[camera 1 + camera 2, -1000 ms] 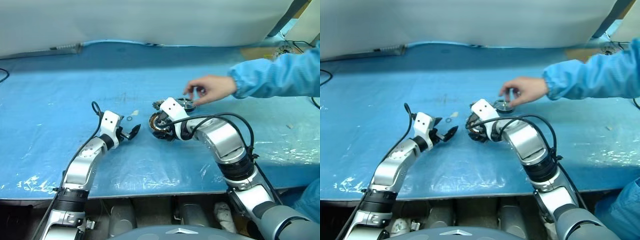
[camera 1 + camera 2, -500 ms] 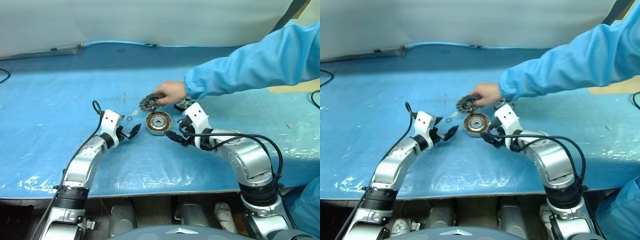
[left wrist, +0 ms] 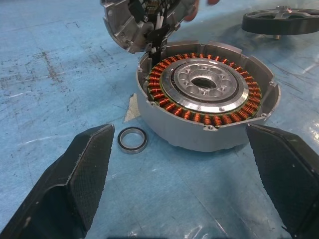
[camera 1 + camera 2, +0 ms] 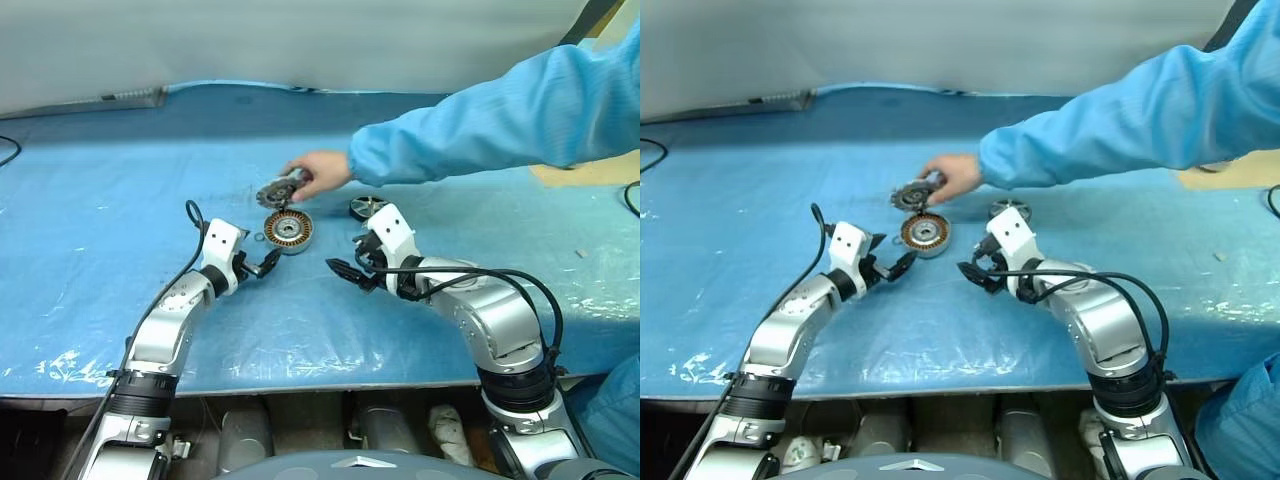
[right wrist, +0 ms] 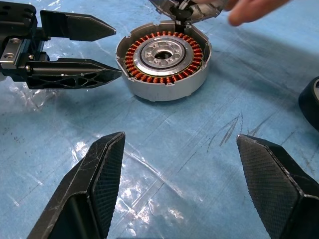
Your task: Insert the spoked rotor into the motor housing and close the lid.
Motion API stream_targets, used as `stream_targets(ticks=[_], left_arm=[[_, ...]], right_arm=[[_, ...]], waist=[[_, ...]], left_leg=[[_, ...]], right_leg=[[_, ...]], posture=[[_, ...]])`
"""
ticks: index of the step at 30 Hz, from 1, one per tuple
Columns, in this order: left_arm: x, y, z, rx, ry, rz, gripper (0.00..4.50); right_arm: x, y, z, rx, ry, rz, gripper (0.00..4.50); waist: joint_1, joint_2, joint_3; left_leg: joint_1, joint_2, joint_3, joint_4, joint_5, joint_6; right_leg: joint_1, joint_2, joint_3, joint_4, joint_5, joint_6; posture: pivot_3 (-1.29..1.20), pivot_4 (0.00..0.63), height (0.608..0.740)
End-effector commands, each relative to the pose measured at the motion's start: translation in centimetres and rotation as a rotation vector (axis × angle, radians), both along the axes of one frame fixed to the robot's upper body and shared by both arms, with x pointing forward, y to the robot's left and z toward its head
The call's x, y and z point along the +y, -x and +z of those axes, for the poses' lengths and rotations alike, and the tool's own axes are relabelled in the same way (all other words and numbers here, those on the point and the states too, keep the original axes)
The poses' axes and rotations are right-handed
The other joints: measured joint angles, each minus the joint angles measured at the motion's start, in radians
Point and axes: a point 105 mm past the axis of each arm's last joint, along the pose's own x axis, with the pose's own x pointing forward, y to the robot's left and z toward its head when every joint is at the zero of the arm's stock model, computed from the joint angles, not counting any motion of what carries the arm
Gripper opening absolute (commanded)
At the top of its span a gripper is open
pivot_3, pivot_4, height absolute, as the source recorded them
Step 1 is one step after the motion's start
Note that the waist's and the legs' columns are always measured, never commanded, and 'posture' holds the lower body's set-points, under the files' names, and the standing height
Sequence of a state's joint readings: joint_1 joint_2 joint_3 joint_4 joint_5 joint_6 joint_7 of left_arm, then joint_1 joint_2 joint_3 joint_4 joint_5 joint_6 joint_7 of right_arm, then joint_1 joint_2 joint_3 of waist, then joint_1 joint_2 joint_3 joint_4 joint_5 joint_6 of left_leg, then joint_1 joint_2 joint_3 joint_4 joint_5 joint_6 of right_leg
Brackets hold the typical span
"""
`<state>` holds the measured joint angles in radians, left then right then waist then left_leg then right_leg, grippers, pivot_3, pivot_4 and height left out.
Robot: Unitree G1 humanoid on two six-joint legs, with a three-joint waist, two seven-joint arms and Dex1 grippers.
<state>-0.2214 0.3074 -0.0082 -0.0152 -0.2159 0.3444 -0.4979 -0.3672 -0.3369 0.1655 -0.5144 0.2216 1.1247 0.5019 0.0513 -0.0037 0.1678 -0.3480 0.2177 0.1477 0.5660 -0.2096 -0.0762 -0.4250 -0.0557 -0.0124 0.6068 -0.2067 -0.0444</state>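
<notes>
In your left eye view, the motor housing [image 4: 288, 230] sits on the blue tabletop [image 4: 100, 200] between your two arms: a short silver-grey cup with a ring of copper-orange windings around a silver centre, open side up. Just behind it a person's hand [image 4: 318, 172] in a light blue sleeve [image 4: 480, 120] holds the lid [image 4: 274, 192] tilted at the housing's far edge. The spoked rotor [image 4: 368, 207] lies flat on the tabletop, behind your right end effector [image 4: 340, 272] and apart from the housing. Your left end effector [image 4: 262, 268] hovers near the housing's front left side, empty.

In your left wrist view, the housing fills the middle; you can count the copper coils packed round a shiny hub with a central bore. The lid's grey inner face, with dark wiring, rests against the cup's rim. A small metal ring [image 3: 132, 139] lies on the tabletop just beside the cup wall. The two fingers stand wide apart, with nothing between them.

In your right wrist view, the fingers are likewise spread and hold nothing; the housing lies well ahead, with the left end effector beside it and the rotor's black rim at the edge.
</notes>
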Motion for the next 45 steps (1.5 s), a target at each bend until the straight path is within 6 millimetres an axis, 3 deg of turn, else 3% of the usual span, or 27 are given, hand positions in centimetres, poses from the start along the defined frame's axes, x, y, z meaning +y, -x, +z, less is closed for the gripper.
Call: stream_targets(ticks=[1,8,22,31,37,45], left_arm=[[-0.2,-0.1,1.0,-0.046,0.002,-0.007,4.5],[0.0,-0.1,1.1,-0.053,0.006,-0.004,4.5],[0.7,1.7,0.2,-0.077,0.004,-0.036,4.5],[1.8,3.0,-0.6,-0.063,-0.016,-0.024,4.5],[1.9,3.0,-0.4,-0.068,-0.018,-0.015,4.5],[1.8,2.7,-0.1,-0.077,-0.012,-0.002,4.5]], right_arm=[[0.4,0.1,0.7,-0.033,-0.013,0.024,3.77],[1.4,-0.1,1.2,-0.065,0.01,0.085,3.77],[7.6,-4.1,1.8,-0.132,0.164,0.298,3.77],[10.1,-5.6,1.5,-0.199,0.218,0.384,3.77],[10.7,-6.1,0.1,-0.182,0.246,0.408,3.77],[9.6,-6.1,-3.3,-0.07,0.284,0.405,3.77]], waist=[[0.0,0.0,0.0],[-0.001,0.0,0.0],[-0.011,0.0,0.0],[-0.008,0.0,0.0],[-0.01,0.0,0.0],[-0.01,0.0,0.0]], left_leg=[[0.0,0.0,0.0,0.0,0.0,0.0],[0.0,0.0,0.0,0.0,0.0,0.0],[-0.001,0.0,0.0,0.0,0.0,0.0],[0.0,0.001,0.0,0.001,0.0,0.0],[-0.001,0.002,0.0,0.001,0.0,0.0],[-0.001,0.002,0.0,0.002,0.0,0.0]], right_leg=[[0.0,0.0,0.0,0.0,0.0,0.0],[0.0,0.0,0.0,0.0,0.0,0.0],[-0.001,0.0,0.0,0.0,0.0,0.0],[-0.002,0.0,-0.001,0.0,0.0,-0.001],[-0.002,0.0,-0.002,0.001,0.0,-0.001],[-0.001,0.0,-0.002,0.002,0.0,-0.001]], posture=[[0.0,0.15,0.74],[0.0,0.15,0.74],[0.0,0.15,0.74],[0.0,0.15,0.74],[0.0,0.15,0.74],[0.0,0.15,0.74]])
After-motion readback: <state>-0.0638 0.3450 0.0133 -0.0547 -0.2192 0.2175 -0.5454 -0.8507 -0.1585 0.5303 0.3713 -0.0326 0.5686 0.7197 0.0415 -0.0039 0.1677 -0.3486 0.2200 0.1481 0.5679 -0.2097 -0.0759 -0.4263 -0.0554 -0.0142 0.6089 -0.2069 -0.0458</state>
